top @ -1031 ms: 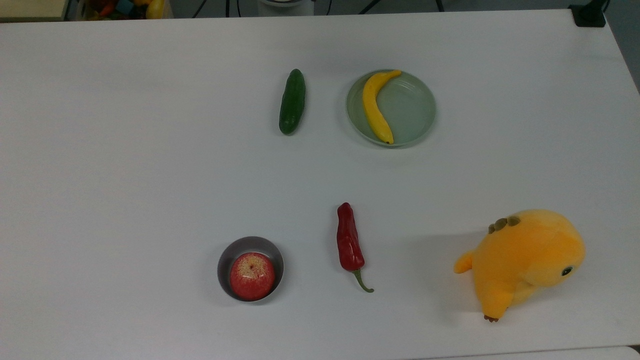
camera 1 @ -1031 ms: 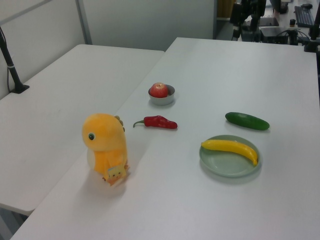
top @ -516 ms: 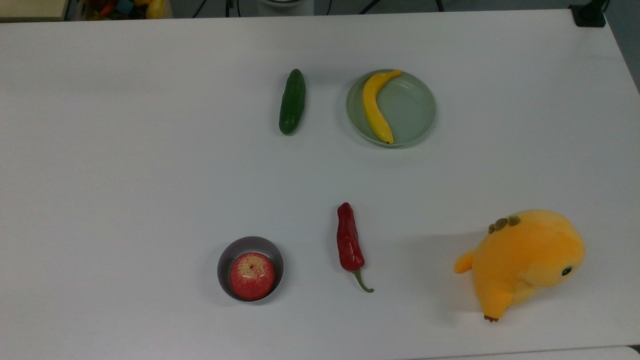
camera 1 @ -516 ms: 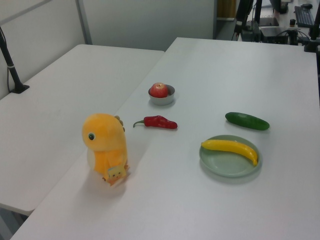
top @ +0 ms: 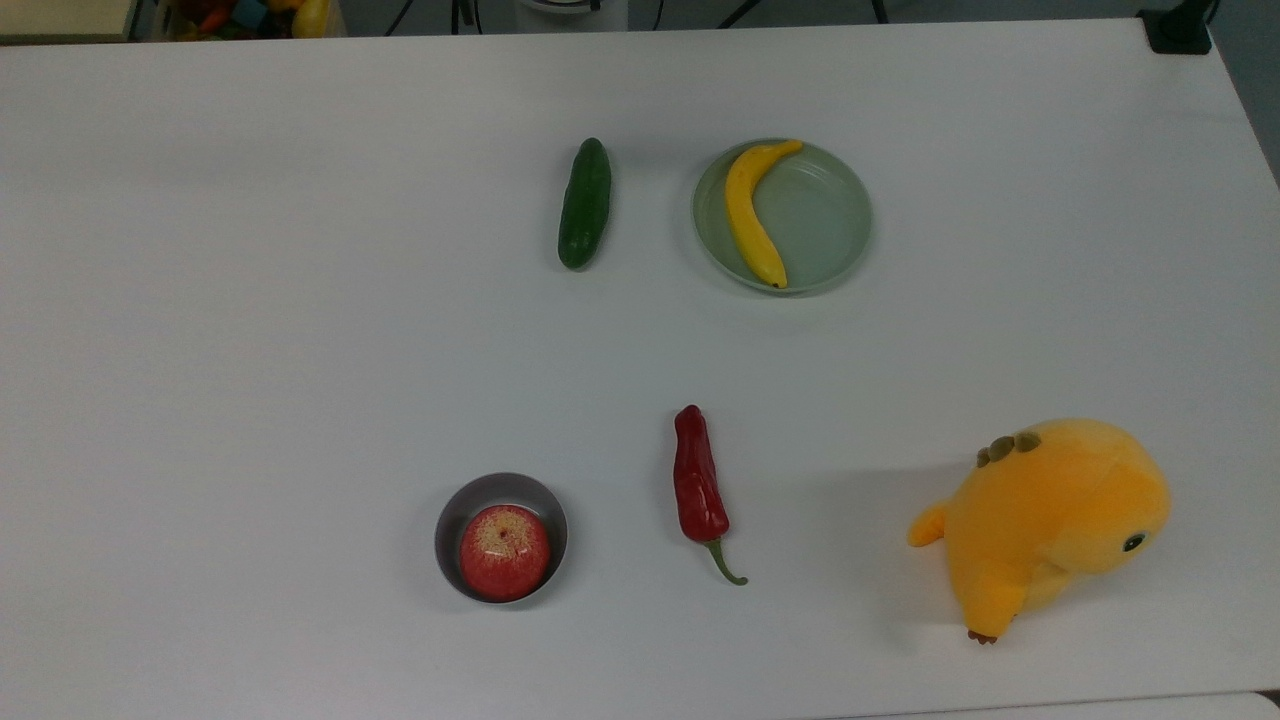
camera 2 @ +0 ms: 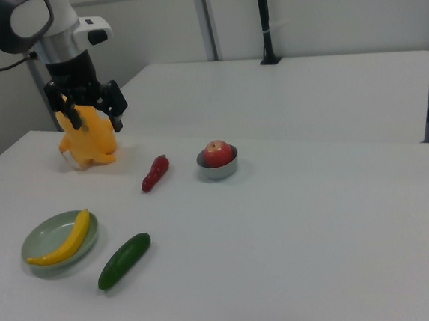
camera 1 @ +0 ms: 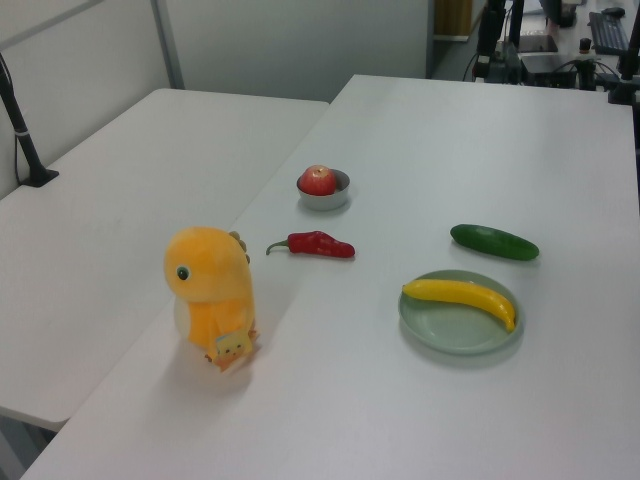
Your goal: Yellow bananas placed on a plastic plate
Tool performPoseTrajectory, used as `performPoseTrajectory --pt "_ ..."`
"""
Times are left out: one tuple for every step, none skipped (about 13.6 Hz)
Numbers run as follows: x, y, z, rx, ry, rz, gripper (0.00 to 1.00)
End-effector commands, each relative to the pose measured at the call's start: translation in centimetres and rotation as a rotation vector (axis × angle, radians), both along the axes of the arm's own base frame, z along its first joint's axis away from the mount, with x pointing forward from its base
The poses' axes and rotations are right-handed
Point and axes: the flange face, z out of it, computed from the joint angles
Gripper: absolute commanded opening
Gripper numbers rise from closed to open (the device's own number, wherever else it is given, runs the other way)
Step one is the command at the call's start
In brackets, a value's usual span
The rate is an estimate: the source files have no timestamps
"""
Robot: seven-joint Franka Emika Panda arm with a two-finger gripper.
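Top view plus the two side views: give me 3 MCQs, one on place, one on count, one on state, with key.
1. Where is the yellow banana?
A. on the plastic plate
B. in the grey bowl
C. on the bare table

2. How many red items lie on the table?
A. one
B. two
C. three

3. How is the gripper?
A. shut on the cucumber
B. open, holding nothing
C. pressing the plate

Key: 1 A, the banana lies across the plate. 2 B, apple and chili pepper. 3 B, fingers apart, raised in front of the plush toy in the right view.
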Motion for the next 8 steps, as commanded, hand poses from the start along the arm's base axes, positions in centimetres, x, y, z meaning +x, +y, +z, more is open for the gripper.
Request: performPoseTrajectory --pt "-0.59 0.11 0.31 -0.003 0.010 0.009 1.00" --pt "-0.56 0.11 0.34 -0.003 0.007 0.009 1.00" --pt "-0.29 0.22 0.25 -0.002 -0.004 0.008 1.00" --pt "-0.15 0.30 0.33 -0.001 -0.017 0.005 1.00" --pt "-0.14 0.31 0.19 -0.001 -0.016 0.005 1.00" --pt "-0.06 0.40 0.16 -0.001 -0.019 0.006 1.00" --pt "0.04 0.57 -0.08 0.000 -0.025 0.006 1.00" --pt "0.05 0.65 -0.14 0.000 -0.025 0.007 1.00"
